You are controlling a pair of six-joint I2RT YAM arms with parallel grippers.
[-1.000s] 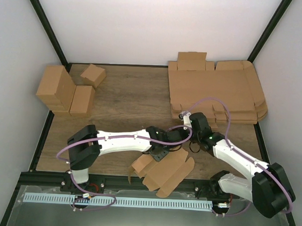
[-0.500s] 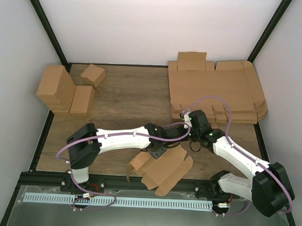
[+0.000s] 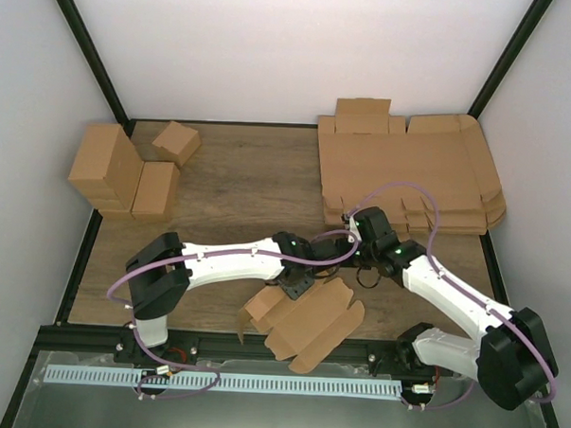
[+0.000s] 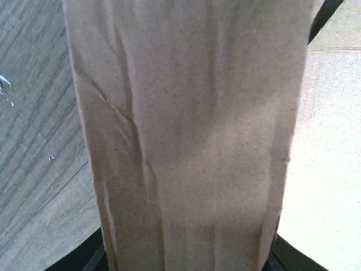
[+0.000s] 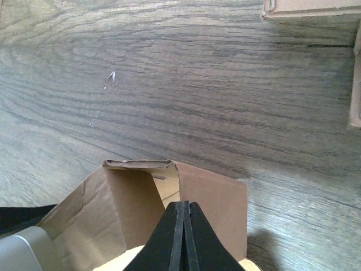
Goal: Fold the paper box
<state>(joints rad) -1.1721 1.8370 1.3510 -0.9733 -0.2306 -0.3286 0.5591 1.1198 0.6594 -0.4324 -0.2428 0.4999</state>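
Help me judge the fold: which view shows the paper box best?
Top external: nearly the whole paper box shows, with its flaps spread. Left wrist shows mostly one creased panel down the middle of the frame; right wrist shows just a folded corner.

The left arm (image 3: 227,259) and right arm (image 3: 452,297) are built of white moulded links joined by blocky black joint housings (image 3: 157,282). A thin purple cable (image 3: 398,186) runs along each. A small green light (image 3: 396,247) glows near the right wrist. The right gripper (image 5: 183,206) has matte black jaws tapering to a wedge.
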